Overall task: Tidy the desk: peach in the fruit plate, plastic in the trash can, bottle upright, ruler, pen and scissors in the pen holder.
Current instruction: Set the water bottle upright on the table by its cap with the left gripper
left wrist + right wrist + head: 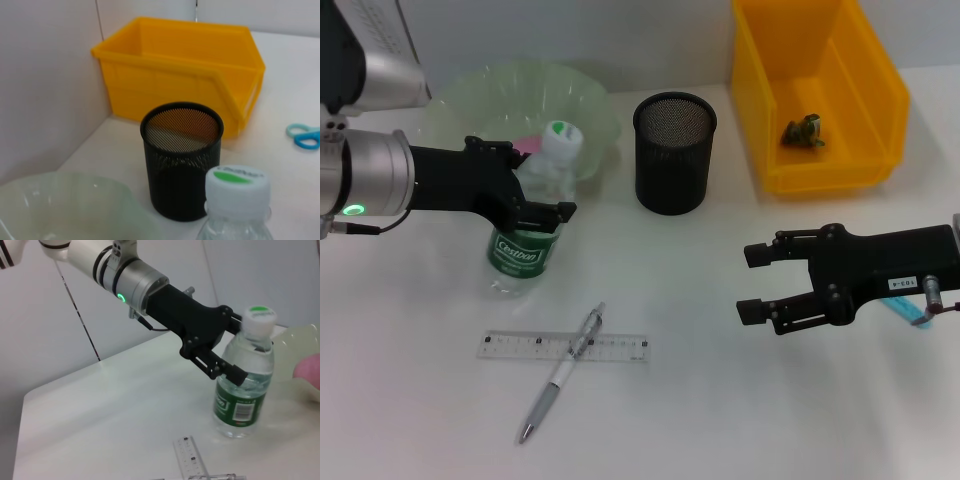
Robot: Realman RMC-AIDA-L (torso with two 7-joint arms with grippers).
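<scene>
1. The left gripper (535, 205) has its fingers clamped on the water bottle (532, 225), which is tilted just left of the mesh pen holder (675, 152).
2. The green fruit plate (500, 95) sits behind the bottle, left of the pen holder, with something pink in it.
3. Ruler (563, 347) and pen (560, 373) lie crossed, in front of the pen holder.
4. The yellow bin (820, 90) stands right of the pen holder.
5. The right gripper (752, 283) hovers, fingers spread, front-right of the pen holder; blue scissors (910, 310) peek from beneath that arm.
</scene>
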